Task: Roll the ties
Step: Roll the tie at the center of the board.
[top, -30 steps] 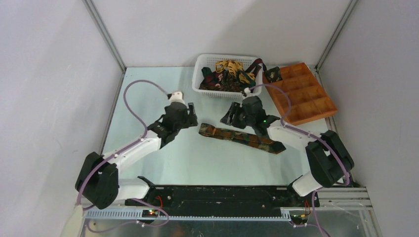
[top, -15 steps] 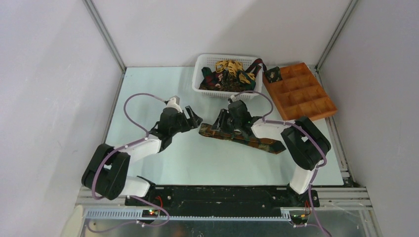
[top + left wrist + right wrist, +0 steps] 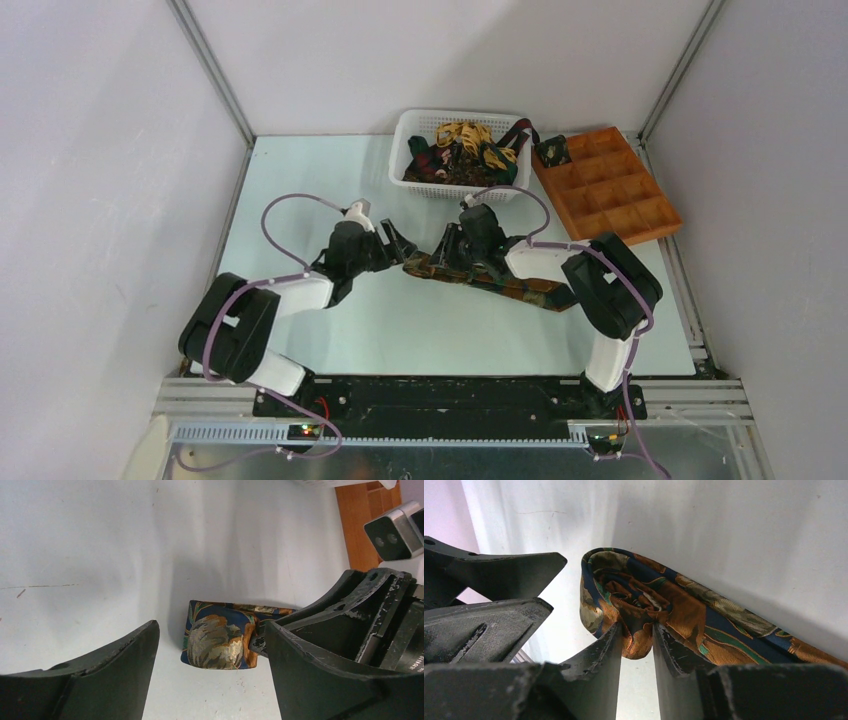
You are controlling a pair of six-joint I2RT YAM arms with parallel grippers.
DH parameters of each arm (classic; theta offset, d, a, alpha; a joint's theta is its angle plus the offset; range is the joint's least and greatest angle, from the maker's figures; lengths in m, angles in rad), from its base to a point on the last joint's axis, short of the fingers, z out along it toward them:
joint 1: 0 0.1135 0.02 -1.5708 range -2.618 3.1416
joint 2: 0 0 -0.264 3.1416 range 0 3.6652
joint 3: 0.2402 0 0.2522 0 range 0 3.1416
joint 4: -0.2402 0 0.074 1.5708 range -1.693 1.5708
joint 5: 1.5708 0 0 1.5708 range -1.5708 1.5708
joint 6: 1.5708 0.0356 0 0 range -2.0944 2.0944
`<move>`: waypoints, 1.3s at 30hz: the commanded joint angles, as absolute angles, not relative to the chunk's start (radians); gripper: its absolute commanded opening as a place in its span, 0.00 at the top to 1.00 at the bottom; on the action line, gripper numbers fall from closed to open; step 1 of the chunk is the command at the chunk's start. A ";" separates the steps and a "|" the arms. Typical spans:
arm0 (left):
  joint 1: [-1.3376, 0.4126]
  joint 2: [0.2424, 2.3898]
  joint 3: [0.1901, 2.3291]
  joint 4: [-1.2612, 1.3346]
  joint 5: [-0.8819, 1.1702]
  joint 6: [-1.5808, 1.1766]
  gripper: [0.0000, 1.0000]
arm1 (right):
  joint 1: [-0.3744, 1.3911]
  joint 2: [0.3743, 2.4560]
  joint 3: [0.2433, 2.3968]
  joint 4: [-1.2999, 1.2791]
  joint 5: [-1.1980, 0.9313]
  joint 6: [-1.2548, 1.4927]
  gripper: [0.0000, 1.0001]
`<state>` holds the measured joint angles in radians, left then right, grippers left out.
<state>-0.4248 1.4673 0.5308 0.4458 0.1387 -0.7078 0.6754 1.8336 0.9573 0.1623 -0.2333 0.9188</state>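
A dark green, brown and orange patterned tie lies across the table's middle. Its left end is curled into a small coil, seen in the left wrist view and the right wrist view. My right gripper is shut on this coiled end, pinching the fabric between its fingertips. My left gripper is open, its jaws either side of the coil's end without touching it. More ties lie heaped in the basket. A small dark rolled tie sits in the tray's far-left compartment.
The white plastic basket stands at the back centre. The orange-brown compartment tray lies at the back right. The right gripper's body crowds the left gripper's right finger. Grey walls enclose the table on three sides.
My right gripper moved down and slightly left to the tie's left end and now pinches the coil. My left gripper moved right, up to the same end.
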 commanded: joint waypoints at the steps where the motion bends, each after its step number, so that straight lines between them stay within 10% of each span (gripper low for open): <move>1: -0.420 1.483 0.525 0.485 0.150 -0.701 0.17 | 0.682 1.828 0.990 0.137 -0.196 0.889 0.69; 39: -0.462 1.642 0.535 0.628 0.308 -0.708 0.41 | 0.687 1.826 0.991 0.089 -0.151 0.856 0.72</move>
